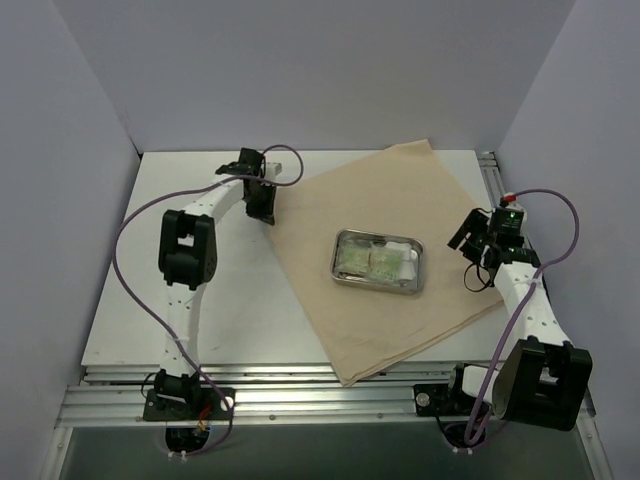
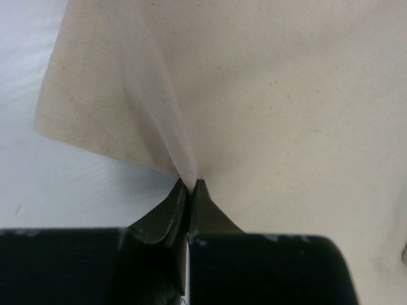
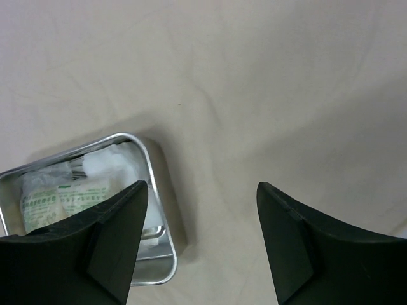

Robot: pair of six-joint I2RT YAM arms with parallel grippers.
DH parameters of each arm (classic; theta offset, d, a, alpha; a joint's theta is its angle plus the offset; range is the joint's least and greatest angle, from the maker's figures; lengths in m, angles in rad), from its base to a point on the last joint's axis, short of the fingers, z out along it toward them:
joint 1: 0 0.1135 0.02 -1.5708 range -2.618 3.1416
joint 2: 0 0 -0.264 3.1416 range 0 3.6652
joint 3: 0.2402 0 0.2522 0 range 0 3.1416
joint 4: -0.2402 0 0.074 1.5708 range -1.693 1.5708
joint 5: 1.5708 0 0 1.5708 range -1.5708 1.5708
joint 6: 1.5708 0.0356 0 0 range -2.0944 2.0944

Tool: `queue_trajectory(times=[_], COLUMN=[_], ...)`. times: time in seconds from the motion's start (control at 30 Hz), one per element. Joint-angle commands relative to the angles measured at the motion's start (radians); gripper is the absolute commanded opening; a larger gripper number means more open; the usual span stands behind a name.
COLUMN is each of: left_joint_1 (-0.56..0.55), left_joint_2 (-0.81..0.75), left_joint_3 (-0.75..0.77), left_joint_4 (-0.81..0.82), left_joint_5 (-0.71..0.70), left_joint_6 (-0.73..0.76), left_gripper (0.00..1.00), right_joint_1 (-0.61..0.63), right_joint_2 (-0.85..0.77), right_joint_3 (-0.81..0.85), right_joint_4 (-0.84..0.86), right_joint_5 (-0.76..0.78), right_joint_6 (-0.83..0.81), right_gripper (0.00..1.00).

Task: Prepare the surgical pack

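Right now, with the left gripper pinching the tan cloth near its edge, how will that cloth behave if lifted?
Probably floppy: the tan cloth tents into a soft ridge where the left gripper pinches it. It would likely drape, not lift flat. The steel tray sits on it, so a hard pull may drag the tray.

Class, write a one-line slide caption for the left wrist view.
Left tool shut, pinching a raised fold of the tan cloth sheet near its edge on the white table.

Noted white tabletop [image 1: 250,320] at centre, aluminium rails [image 1: 330,405] along 6 o'clock, pale grey walls [image 1: 300,60] from 9 round to 3 o'clock.
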Motion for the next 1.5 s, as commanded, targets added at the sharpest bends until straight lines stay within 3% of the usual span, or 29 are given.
queue_trajectory(times=[0.0, 0.2, 0.37, 0.5, 0.63, 0.87, 1.0, 1.17, 1.3, 1.47], left_joint_1=[0.139, 0.289, 0.395, 0.447, 0.449, 0.452, 0.452, 0.452, 0.452, 0.454], left_joint_2=[-0.143, -0.316, -0.39, -0.446, -0.463, -0.475, -0.481, -0.475, -0.475, -0.481], left_joint_3=[-0.139, -0.368, -0.45, -0.527, -0.561, -0.57, -0.576, -0.585, -0.59, -0.59], left_joint_4=[0.027, 0.084, 0.067, 0.087, 0.082, 0.072, 0.075, 0.078, 0.082, 0.084], left_joint_5=[-0.011, 0.041, 0.026, 0.046, 0.06, 0.04, 0.032, 0.026, 0.023, 0.012], left_joint_6=[0.001, 0.018, 0.063, 0.063, 0.104, 0.115, 0.123, 0.132, 0.132, 0.138], left_gripper=[0.02, 0.02, 0.02, 0.02, 0.02, 0.02, 0.02, 0.05, 0.06, 0.06], right_joint_1=[-0.021, -0.02, -0.018, 0.009, 0.259, 0.494, 0.52, 0.566, 0.583, 0.582], right_joint_2=[0.036, 0.108, 0.203, 0.252, 0.29, 0.495, 0.588, 0.652, 0.66, 0.62], right_joint_3=[-0.002, 0.029, 0.038, 0.053, 0.131, 0.286, 0.335, 0.366, 0.345, 0.311], right_joint_4=[0.01, 0.027, 0.069, 0.109, 0.136, 0.241, 0.231, 0.211, 0.228, 0.242], right_joint_5=[-0.05, -0.086, -0.133, -0.173, -0.196, -0.287, -0.283, -0.218, -0.182, -0.124], right_joint_6=[-0.003, -0.027, -0.027, -0.036, -0.069, -0.035, -0.026, -0.035, -0.015, 0.011], right_gripper=[0.65, 0.64, 0.64, 0.57, 0.57, 0.49, 0.42, 0.39, 0.24, 0.13])
